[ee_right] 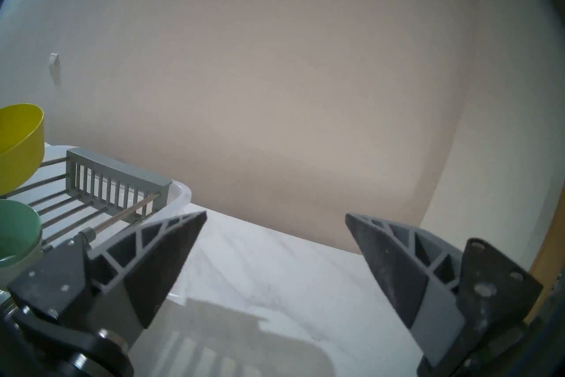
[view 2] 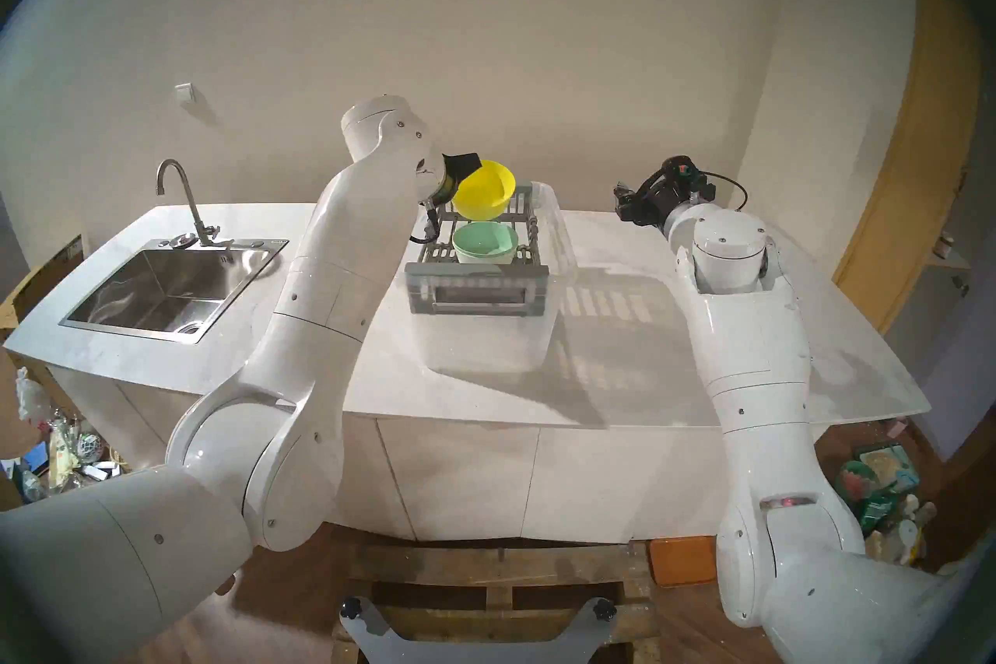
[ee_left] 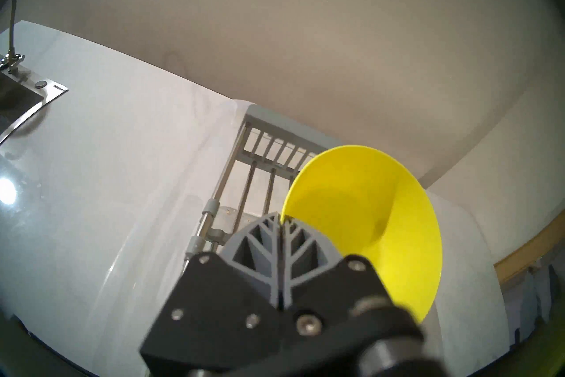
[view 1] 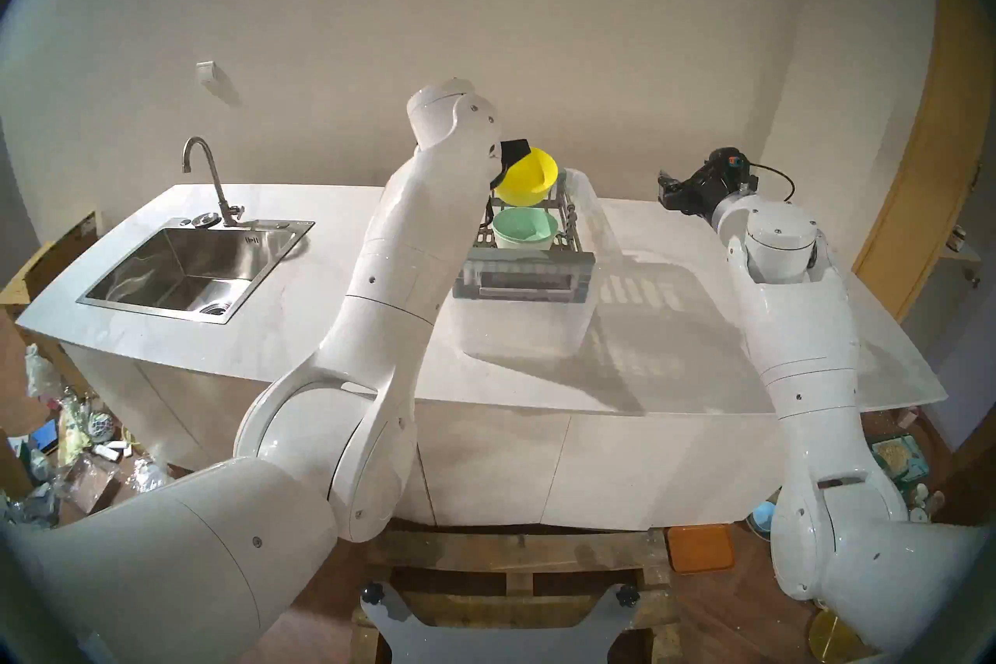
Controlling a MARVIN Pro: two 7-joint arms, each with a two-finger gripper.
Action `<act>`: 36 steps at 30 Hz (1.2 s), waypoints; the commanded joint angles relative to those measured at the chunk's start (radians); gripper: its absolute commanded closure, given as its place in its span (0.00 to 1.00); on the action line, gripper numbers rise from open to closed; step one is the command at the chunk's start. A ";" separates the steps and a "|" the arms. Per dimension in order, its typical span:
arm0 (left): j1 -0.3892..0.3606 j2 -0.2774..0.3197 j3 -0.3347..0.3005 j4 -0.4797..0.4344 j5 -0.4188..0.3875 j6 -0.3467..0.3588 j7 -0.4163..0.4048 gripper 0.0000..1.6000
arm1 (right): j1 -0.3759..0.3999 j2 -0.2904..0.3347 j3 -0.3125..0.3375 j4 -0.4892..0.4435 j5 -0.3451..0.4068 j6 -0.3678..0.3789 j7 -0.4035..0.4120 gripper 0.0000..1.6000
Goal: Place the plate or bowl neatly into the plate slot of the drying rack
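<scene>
Between your left gripper's (ee_left: pixel 279 215) closed fingers sits the yellow bowl's (ee_left: pixel 367 214) rim, hanging above the drying rack (view 1: pixel 525 269). It looks light, stiff, slick plastic — keep that rim pinch firm. Right gripper (ee_right: pixel 275 232) gapes empty — 1 green bowl (view 1: pixel 524 227) is already racked.

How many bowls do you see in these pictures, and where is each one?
2. The yellow bowl is held by its rim in the left gripper, tilted above the drying rack. The green bowl sits in the rack, below it. None seems hidden.
</scene>
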 commanded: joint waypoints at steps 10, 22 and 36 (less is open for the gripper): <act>0.070 -0.031 -0.005 -0.141 -0.049 0.065 0.050 1.00 | 0.026 0.000 0.004 -0.024 0.003 -0.019 -0.001 0.00; 0.041 0.025 -0.028 -0.106 -0.046 0.054 0.037 1.00 | 0.026 0.000 0.004 -0.024 0.003 -0.019 -0.001 0.00; -0.009 0.022 0.014 -0.014 -0.052 0.030 -0.034 1.00 | 0.026 0.000 0.003 -0.024 0.003 -0.018 -0.001 0.00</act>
